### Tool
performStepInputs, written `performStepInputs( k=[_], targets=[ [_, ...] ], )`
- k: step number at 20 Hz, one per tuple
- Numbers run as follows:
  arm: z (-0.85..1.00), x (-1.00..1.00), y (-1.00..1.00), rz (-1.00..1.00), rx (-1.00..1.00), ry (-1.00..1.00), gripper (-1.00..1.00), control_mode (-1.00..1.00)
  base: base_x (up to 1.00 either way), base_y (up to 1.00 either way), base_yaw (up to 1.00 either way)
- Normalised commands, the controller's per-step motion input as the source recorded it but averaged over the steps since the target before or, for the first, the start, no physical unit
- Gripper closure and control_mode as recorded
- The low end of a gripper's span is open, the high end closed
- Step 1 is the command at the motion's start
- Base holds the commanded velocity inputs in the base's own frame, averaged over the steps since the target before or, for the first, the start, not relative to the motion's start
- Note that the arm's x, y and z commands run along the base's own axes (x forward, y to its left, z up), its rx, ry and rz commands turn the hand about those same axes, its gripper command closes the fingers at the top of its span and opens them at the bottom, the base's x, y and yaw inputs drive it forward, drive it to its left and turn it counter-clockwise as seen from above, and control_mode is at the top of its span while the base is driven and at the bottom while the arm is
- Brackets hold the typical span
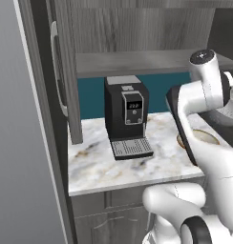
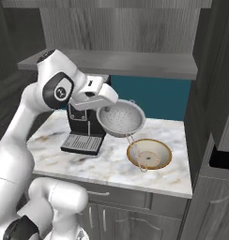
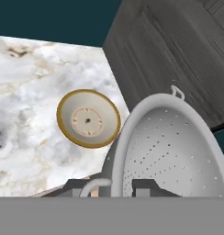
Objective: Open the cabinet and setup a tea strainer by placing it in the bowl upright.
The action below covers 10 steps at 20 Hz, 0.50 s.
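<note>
The cabinet [image 2: 121, 28] stands open, its doors swung wide to either side; one door [image 1: 61, 71] hangs at the left end of the counter [image 2: 111, 164], another [image 3: 178, 55] at the right. The shelf [image 2: 116, 63] juts out above the work area, and the coffee machine [image 1: 127, 119] sits beneath it, on the left part of the counter. The arm reaches in from the left, in front of the shelf

The bowl [image 2: 149, 153] rests on the counter to the right of the machine, upright and with nothing in it. The strainer [image 2: 121, 118] is in the air, just above and to the left of the bowl, tilted so its mesh hollow faces partly outward. The gripper [image 3: 114, 186] is closed on the strainer's rim, a finger [image 3: 146, 187] showing inside the dome

By its look the strainer should be light and stiff, though thin mesh may dent under a hard squeeze, and smooth metal could slip or swing in a rim hold. The rim seems the steadier place to hold; the thin handle would let it twist

Room is open above, with the shelf edge behind the arm. The right door crowds the bowl's far side; the counter front is open
</note>
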Motion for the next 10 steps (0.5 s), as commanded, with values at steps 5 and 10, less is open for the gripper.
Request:
performStepInputs(
  k=[5, 10],
  targets=[
    [-0.62, 0.11, 0.00, 0.09, 0.03, 0.03, 1.00, -1.00, 0.00, 0.00, 0.00],
    [-0.54, 0.21, -0.03, 0.01, 0.00, 0.00, 1.00, -1.00, 0.00, 0.00, 0.00]
  ],
)
